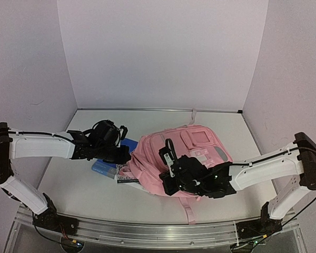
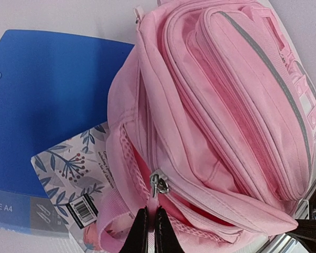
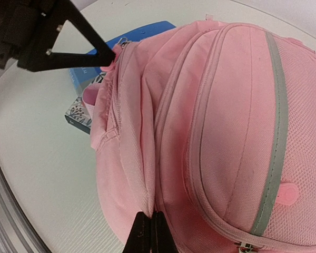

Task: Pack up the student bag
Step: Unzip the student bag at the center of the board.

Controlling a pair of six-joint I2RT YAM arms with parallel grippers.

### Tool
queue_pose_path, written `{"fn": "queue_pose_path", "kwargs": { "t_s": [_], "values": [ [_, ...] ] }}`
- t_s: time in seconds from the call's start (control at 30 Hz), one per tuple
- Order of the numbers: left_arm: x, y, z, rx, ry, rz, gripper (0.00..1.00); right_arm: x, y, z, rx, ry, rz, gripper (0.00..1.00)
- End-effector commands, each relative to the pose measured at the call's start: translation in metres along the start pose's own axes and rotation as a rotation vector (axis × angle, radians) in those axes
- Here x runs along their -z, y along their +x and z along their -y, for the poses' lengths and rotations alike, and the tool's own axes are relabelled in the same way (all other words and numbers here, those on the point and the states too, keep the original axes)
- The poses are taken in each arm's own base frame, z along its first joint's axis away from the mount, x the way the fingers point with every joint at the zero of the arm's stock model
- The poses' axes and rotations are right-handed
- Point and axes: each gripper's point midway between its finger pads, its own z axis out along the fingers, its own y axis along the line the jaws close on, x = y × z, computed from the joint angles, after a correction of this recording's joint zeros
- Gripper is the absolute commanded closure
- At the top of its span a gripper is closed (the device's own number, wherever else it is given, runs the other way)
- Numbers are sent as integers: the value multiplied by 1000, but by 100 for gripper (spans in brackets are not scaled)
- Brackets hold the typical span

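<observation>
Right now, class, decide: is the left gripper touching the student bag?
Touching. The right wrist view shows the left gripper shut on the pink pull tab of the student bag's zip.

A: The student bag (image 3: 226,105), what cloth?
B: Soft, matt pink fabric; mesh in places.
A: And by the left gripper (image 2: 151,213)?
B: Smooth blue plastic folder (image 2: 47,105), printed card cover (image 2: 68,174), shiny metal zip pull (image 2: 158,184).

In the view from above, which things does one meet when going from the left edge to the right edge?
left arm → left hand → bag → right arm
</observation>
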Motion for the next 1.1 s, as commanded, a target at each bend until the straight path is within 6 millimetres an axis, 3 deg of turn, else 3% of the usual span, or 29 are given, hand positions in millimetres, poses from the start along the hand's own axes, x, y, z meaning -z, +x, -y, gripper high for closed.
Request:
{"fn": "queue_pose_path", "kwargs": {
  "t_s": [0.0, 0.07, 0.13, 0.17, 0.23, 0.27, 0.37, 0.47, 0.77, 1.07],
  "values": [
    [-8, -37, -50, -15, -133, 111, 100, 17, -4, -14, 28, -90, -13, 100],
    [-14, -38, -47, -35, -111, 97, 100, 17, -8, -15, 20, -88, -4, 100],
    [-17, -33, -32, -68, -21, 67, 100, 14, -17, -14, 0, -59, 18, 100],
    [-17, -31, -23, -83, 30, 59, 100, 12, -24, -14, -19, -41, 32, 95],
    [-15, -22, -13, -97, 105, 41, 100, 8, -36, -16, -42, -18, 48, 72],
    [-14, -19, -10, -100, 129, 34, 100, 7, -41, -17, -53, -10, 56, 65],
    [-11, -9, -9, -92, 160, 22, 100, -1, -57, -21, -72, 18, 78, 50],
    [-10, -4, -7, -87, 178, 14, 100, -12, -65, -26, -54, 41, 79, 41],
    [-8, -7, -5, -84, 184, 21, 100, -62, -56, -23, -5, 146, 16, 45],
    [-7, -3, -10, -82, 160, 12, 100, -75, -40, -8, -31, 155, -37, 58]
  ]
}}
